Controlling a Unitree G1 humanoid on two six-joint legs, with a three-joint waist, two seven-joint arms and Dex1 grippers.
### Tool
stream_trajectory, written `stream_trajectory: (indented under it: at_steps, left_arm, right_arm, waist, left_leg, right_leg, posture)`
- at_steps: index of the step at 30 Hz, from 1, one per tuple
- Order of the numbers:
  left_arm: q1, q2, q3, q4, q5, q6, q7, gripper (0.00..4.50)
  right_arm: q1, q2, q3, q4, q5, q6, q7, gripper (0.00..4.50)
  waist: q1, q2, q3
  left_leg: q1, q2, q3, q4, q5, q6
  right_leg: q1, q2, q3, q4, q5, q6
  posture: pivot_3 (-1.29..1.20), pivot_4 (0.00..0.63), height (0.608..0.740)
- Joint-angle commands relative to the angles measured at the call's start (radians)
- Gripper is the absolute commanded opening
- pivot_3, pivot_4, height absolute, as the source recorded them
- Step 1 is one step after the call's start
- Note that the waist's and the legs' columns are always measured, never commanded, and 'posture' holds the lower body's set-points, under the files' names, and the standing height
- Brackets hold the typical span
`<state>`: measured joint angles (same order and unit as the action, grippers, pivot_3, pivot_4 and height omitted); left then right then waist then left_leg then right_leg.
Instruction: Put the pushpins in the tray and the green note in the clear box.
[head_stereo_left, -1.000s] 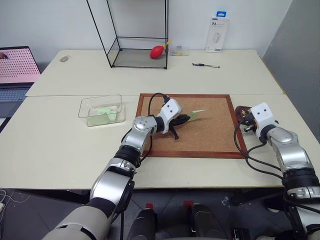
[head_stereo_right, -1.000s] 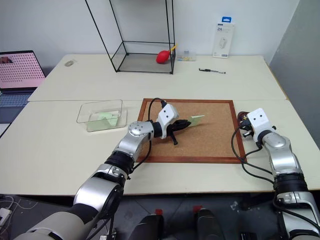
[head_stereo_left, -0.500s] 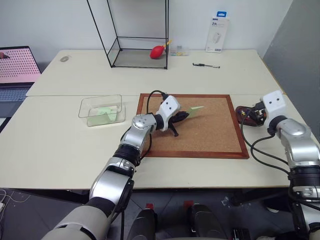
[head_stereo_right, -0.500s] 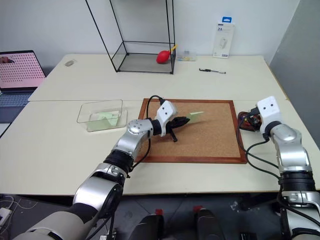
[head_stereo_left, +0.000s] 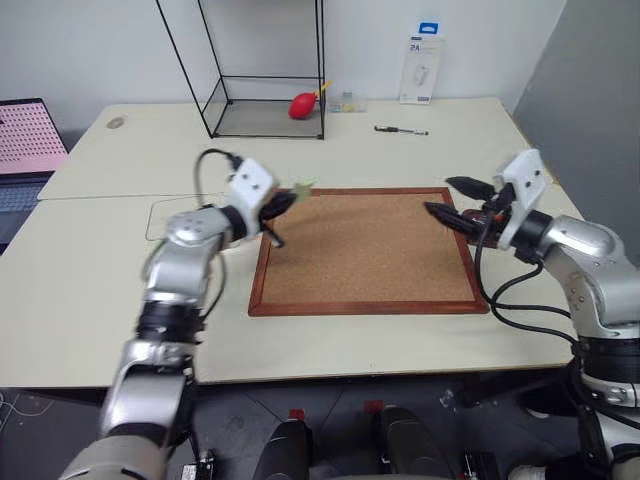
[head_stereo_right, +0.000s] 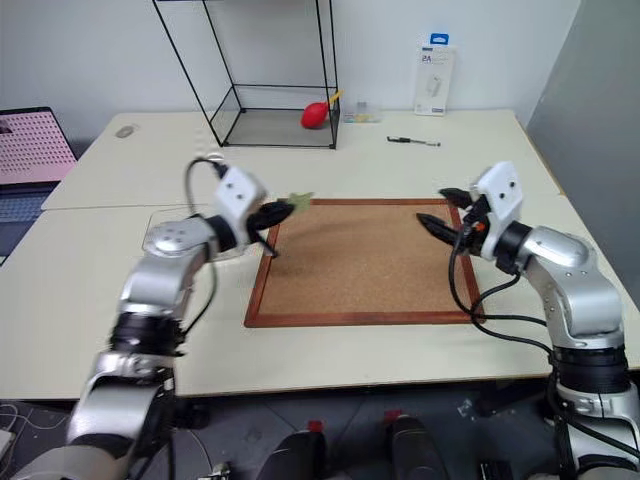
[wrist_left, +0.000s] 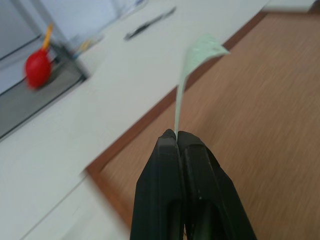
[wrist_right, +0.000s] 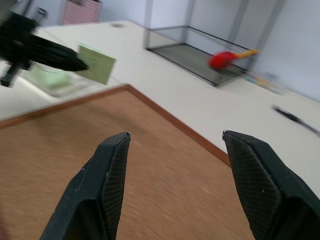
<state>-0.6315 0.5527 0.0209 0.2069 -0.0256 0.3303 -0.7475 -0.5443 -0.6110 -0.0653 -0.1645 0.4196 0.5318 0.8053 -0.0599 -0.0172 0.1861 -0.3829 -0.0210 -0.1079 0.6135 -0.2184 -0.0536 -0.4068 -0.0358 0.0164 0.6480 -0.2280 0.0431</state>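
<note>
1. A large wood-framed cork board (head_stereo_left: 365, 250) lies flat on the pale table (head_stereo_left: 90, 300), between the two arms.
2. Beyond the board, towards the wall, stands a tall black wire-framed glass case (head_stereo_left: 262, 70) with a red rubber bulb blower (head_stereo_left: 304, 104) at its base. Further along the table edge lie a black pen (head_stereo_left: 400, 130) and a white retail package (head_stereo_left: 420, 72) propped upright.
3. A laptop with a pink screen (head_stereo_left: 30, 135) sits at the far side of the table, beyond the left arm.
4. The left gripper (head_stereo_left: 285, 200) hangs above the far-left corner region of the board. Its jaws are pressed fully together on one edge of the small pale green paper note (wrist_left: 200, 52), which sticks out past the fingertips over the wooden frame.
5. The low clear plastic box (wrist_right: 52, 80) rests on the table just behind and below the left gripper, away from the board, with a pale green slip lying inside it.
6. The right gripper (head_stereo_left: 455, 200) hovers over the opposite edge of the board, pointing across it. Its jaws stand wide apart with only air between them.
7. Nothing stands between the held note and the clear box.
</note>
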Motion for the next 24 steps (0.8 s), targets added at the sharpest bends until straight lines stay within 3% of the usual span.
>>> stream_trajectory:
  at_steps: [1,9,20,24]
  left_arm:
    - [0.053,0.094,0.069,-0.094,0.018,0.042,0.045,0.00]
    - [0.092,0.216,0.089,0.028,0.078,-0.023,0.138,0.00]
    - [0.014,0.223,0.038,0.223,0.136,-0.124,0.182,0.00]
    - [0.010,0.214,0.037,0.214,0.126,-0.116,0.179,0.75]
  right_arm:
    - [-0.085,0.026,0.083,-0.008,0.045,0.030,0.092,3.12]
    - [-0.134,0.096,0.232,0.042,-0.040,0.003,0.107,3.12]
    - [-0.125,0.113,0.249,0.010,-0.049,0.020,0.109,3.12]
    - [-0.126,0.118,0.252,0.004,-0.049,0.024,0.105,3.21]
  waist:
    - [0.005,-0.001,0.000]
    - [0.024,-0.001,0.000]
    - [0.028,-0.001,0.000]
    - [0.027,-0.001,0.000]
  left_leg:
    - [0.000,0.000,0.000,0.000,0.000,0.000]
    - [-0.001,-0.001,-0.001,0.000,0.000,0.000]
    - [-0.002,-0.001,-0.001,0.000,0.000,0.000]
    - [-0.002,-0.001,-0.001,0.000,0.000,0.000]
  right_leg:
    - [0.000,0.000,0.000,0.000,0.000,0.000]
    - [0.000,-0.001,-0.001,-0.002,0.000,0.000]
    - [-0.001,-0.002,-0.001,-0.001,0.000,0.000]
    - [-0.001,-0.002,-0.001,-0.001,0.000,0.000]
  posture:
    - [0.00,0.150,0.740]
    - [0.00,0.150,0.740]
    - [0.00,0.150,0.740]
    - [0.00,0.150,0.740]
